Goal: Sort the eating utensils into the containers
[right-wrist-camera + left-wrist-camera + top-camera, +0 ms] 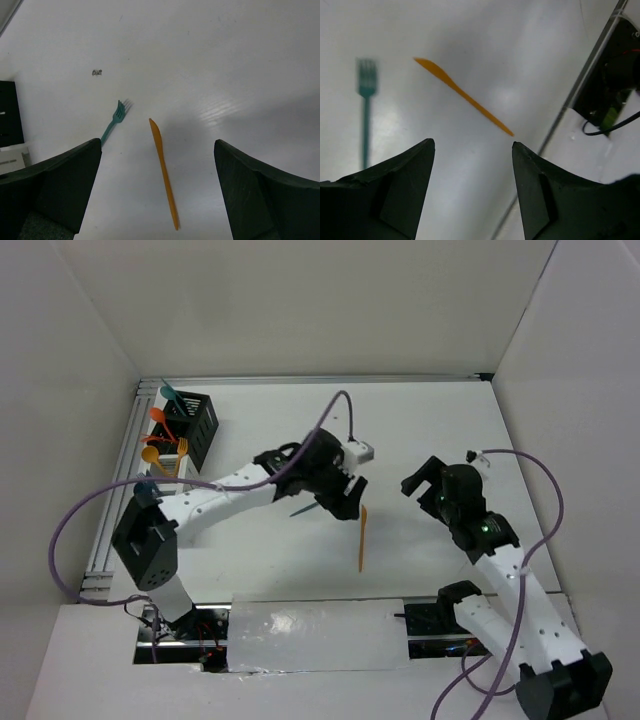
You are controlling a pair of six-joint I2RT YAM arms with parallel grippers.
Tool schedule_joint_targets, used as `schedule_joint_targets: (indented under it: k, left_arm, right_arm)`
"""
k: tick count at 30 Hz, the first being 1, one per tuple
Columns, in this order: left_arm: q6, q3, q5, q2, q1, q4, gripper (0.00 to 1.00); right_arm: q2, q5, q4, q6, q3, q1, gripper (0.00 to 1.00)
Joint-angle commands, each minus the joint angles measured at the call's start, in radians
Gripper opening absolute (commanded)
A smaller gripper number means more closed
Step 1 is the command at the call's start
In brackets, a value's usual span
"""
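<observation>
An orange knife (362,537) lies on the white table at the centre. It also shows in the left wrist view (462,95) and the right wrist view (164,172). A teal fork (366,110) lies beside it (114,121), partly hidden under my left gripper in the top view (303,509). My left gripper (345,502) (472,145) is open and empty above the table, just left of the knife. My right gripper (420,480) (157,145) is open and empty, to the right of the knife. The black caddy (197,428) at the far left holds teal and orange utensils. Orange and yellow utensils (165,455) stand just in front of it; the white caddy is hard to make out.
An aluminium rail (120,470) runs along the table's left edge. The table's near edge and dark wiring show in the left wrist view (570,95). A shiny panel (315,635) lies between the arm bases. White walls enclose the table.
</observation>
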Motion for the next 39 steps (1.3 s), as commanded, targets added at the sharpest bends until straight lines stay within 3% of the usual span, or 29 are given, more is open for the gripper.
schedule_joint_targets:
  k: [1, 5, 11, 17, 30, 33, 34, 36, 37, 39]
  left_arm:
    - [-0.401, 0.096, -0.214, 0.074, -0.124, -0.149, 0.76]
    - [-0.592, 0.199, -0.415, 0.209, -0.251, -0.255, 0.75]
    - [-0.794, 0.315, -0.525, 0.381, -0.316, -0.436, 0.75]
    - [-0.772, 0.237, -0.519, 0.407, -0.319, -0.318, 0.74]
    - [-0.775, 0.306, -0.585, 0.558, -0.328, -0.339, 0.64]
    - [-0.747, 0.305, -0.602, 0.576, -0.326, -0.319, 0.56]
    - [-0.743, 0.303, -0.619, 0.582, -0.325, -0.319, 0.47]
    - [-0.715, 0.285, -0.622, 0.587, -0.322, -0.312, 0.42]
    - [-0.689, 0.262, -0.604, 0.588, -0.316, -0.287, 0.35]
    - [-0.600, 0.185, -0.596, 0.550, -0.311, -0.189, 0.31]
  right_arm:
    - [-0.108, 0.049, -0.136, 0.011, -0.019, -0.008, 1.00]
    - [-0.183, 0.038, -0.182, 0.005, -0.020, -0.011, 1.00]
    - [-0.219, 0.029, -0.225, -0.015, 0.005, -0.010, 1.00]
    - [-0.252, 0.029, -0.225, -0.015, 0.025, -0.010, 1.00]
    - [-0.282, 0.048, -0.216, -0.007, 0.003, -0.010, 1.00]
    - [-0.280, 0.048, -0.216, -0.009, 0.013, -0.010, 1.00]
    - [-0.282, 0.048, -0.216, -0.007, 0.013, -0.010, 1.00]
    - [-0.285, 0.048, -0.227, -0.004, 0.022, -0.010, 1.00]
    - [-0.285, 0.048, -0.227, -0.006, 0.022, -0.010, 1.00]
    - [-0.289, 0.048, -0.227, -0.004, 0.022, -0.010, 1.00]
